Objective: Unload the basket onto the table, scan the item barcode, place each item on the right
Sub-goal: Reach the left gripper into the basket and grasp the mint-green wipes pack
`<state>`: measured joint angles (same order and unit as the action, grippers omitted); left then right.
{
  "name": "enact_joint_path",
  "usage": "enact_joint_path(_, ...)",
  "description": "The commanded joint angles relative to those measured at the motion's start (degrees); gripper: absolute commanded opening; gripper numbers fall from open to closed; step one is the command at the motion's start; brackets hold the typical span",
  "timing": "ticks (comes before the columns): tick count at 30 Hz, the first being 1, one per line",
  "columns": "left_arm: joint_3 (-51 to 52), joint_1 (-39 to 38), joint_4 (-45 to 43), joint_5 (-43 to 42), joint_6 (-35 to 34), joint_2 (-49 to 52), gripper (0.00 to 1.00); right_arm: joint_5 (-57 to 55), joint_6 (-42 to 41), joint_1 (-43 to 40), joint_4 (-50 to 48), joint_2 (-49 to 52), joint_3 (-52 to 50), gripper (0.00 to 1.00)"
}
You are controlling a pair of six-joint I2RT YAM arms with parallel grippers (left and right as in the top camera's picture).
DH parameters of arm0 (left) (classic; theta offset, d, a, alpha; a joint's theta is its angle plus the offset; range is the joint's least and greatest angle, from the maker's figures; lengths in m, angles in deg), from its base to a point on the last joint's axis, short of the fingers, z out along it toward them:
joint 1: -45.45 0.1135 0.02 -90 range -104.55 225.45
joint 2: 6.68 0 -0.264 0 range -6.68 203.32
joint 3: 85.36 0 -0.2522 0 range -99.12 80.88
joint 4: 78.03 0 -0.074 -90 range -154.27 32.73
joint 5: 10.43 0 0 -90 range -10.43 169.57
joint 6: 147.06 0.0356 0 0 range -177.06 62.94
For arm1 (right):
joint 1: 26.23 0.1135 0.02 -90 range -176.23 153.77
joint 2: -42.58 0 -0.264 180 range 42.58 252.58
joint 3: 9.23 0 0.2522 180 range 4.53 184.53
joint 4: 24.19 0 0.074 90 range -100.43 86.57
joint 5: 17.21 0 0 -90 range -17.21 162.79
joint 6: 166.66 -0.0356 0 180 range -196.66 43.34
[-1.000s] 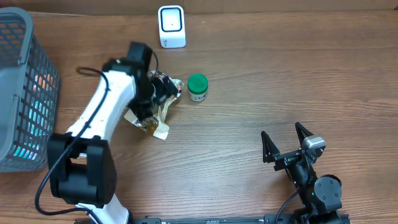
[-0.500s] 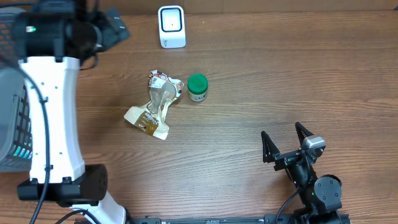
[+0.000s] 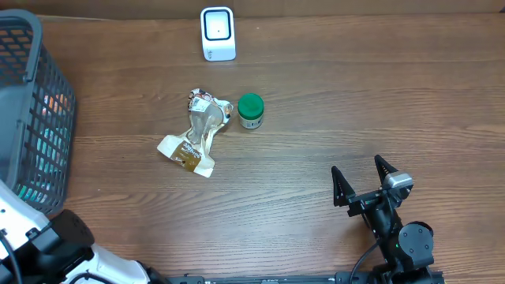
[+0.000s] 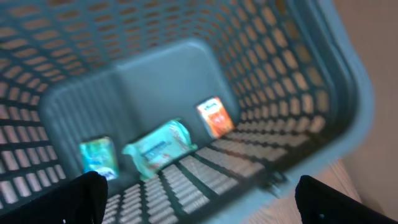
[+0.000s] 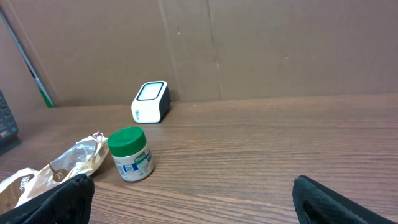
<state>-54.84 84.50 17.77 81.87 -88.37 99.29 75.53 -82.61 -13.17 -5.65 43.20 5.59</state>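
Left arm [image 3: 55,248] is off the pouch [image 3: 196,134] and now sits at the bottom-left corner; right side unchanged.
Left gripper [image 4: 199,180] hangs over the basket [image 3: 47,126], fingers spread wide, empty. Right gripper [image 3: 357,167] is also spread and holds nothing. Pouch lies crumpled mid-table, same spot as half a second ago, just beside the jar [image 3: 251,111], well apart from the scanner [image 3: 218,33]. Count: 1 pouch, 1 green-lid jar, 1 scanner, 1 basket holding 3 packs: teal pack [image 4: 99,157], pale pack [image 4: 160,147], orange pack [image 4: 215,116]. Wood-grain table [image 3: 355,95], cardboard wall [image 5: 280,50] behind.
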Motion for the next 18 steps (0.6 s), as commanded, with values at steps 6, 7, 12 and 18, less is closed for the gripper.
enact_joint_path(6,6.91,6.97,-0.31,-0.63,3.61,11.78,0.95,-0.07,0.04,-0.28,-0.17,-0.46,-0.59,1.0)
enact_joint_path(7,8.04,7.37,-1.22,-0.94,4.83,12.5,0.95,-0.04,0.04,-0.28,-0.17,-0.46,-0.59,1.0)
enact_joint_path(12,12.98,8.55,-5.64,-2.23,13.46,15.98,0.92,-0.07,0.02,-0.28,-0.17,-0.46,-0.59,1.0)
enact_joint_path(18,14.51,8.33,-7.8,-8.33,25.59,20.94,0.78,-0.07,0.02,-0.28,-0.17,-0.46,-0.59,1.0)
